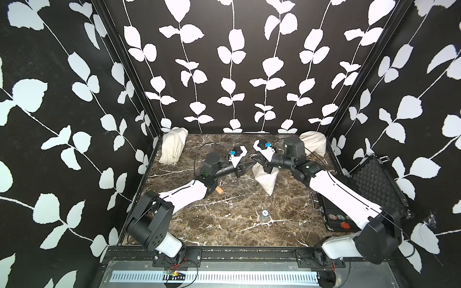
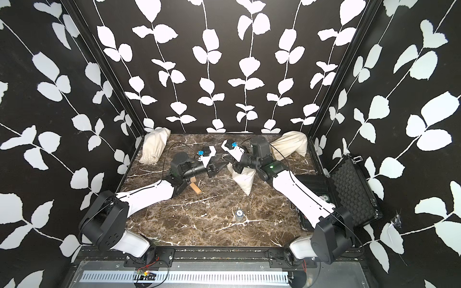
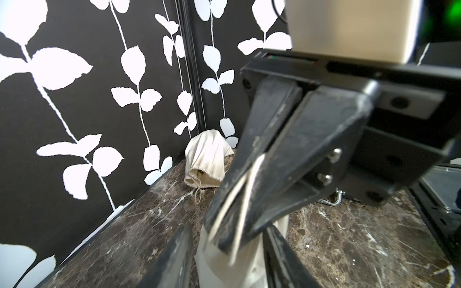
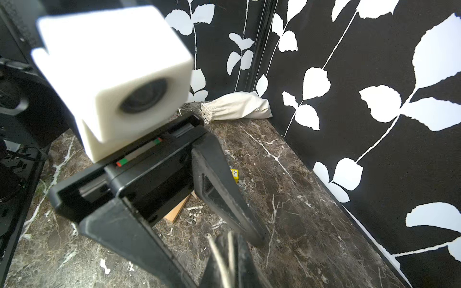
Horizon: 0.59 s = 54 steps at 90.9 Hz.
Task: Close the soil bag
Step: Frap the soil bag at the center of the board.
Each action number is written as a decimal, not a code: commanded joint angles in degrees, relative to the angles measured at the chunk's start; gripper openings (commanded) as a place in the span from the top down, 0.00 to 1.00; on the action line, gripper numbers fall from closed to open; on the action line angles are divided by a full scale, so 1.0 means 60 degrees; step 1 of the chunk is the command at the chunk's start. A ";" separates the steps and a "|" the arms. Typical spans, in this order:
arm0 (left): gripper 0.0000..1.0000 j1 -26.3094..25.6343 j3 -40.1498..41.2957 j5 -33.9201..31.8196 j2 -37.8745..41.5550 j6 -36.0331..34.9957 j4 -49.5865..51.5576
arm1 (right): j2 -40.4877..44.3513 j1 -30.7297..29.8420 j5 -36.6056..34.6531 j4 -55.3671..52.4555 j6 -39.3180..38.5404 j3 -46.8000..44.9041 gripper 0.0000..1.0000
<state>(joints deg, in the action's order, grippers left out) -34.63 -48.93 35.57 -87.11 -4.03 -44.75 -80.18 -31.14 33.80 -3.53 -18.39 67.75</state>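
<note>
- Clamping the drawstring [image 3: 239, 192], the right gripper [image 1: 256, 159] is clenched on the cord above the soil bag [image 1: 265, 180]. The bag sits near the middle of the table [image 1: 224, 224] in both top views.
- The left gripper [image 1: 248, 165] is released, and its fingers [image 3: 174, 261] flank the bag's neck. Contact with the cloth cannot be confirmed.
- Risk: with the neck unbraced, a pull on the cord is likely to lift or topple the bag rather than cinch its mouth.
- Risk: the two grippers sit tip to tip, so a crossing motion may cause a collision.
- Risk: the thin cord may slip from the closed jaws under a sharp tug.
- Clearance: the open case [image 1: 374, 184] lies just beside the right arm, and the wooden block [image 1: 220, 190] lies beside the left wrist.
- Clearance: spare bags [image 1: 173, 145] occupy both back corners. The front half of the table offers the most open room, apart from a small clear container [image 1: 265, 214].
</note>
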 commanded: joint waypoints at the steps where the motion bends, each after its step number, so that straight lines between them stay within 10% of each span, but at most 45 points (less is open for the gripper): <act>1: 0.55 -0.0039 -0.0388 0.0368 -0.0186 0.0130 -0.0292 | 0.0234 -0.0084 0.0446 0.0680 0.0292 -0.0037 0.97; 13: 0.64 -0.0043 -0.0586 0.0307 -0.0451 0.0100 -0.0260 | 0.0426 -0.0084 0.0555 0.0697 0.0322 -0.0136 0.97; 28: 1.00 -0.0043 -0.0465 0.0160 -0.0482 0.0373 -0.0738 | 0.0684 -0.0071 0.0275 0.0332 0.0010 -0.0301 0.96; 54: 1.00 -0.0042 0.0256 -0.0705 0.0614 -0.0008 -0.0173 | 0.1492 0.0378 -0.1126 -0.0323 -0.0623 -0.1035 0.94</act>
<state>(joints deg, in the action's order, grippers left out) -35.86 -48.53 36.62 -87.90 -2.63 -46.96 -74.30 -30.20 30.55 -3.79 -20.62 63.00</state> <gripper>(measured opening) 0.044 0.077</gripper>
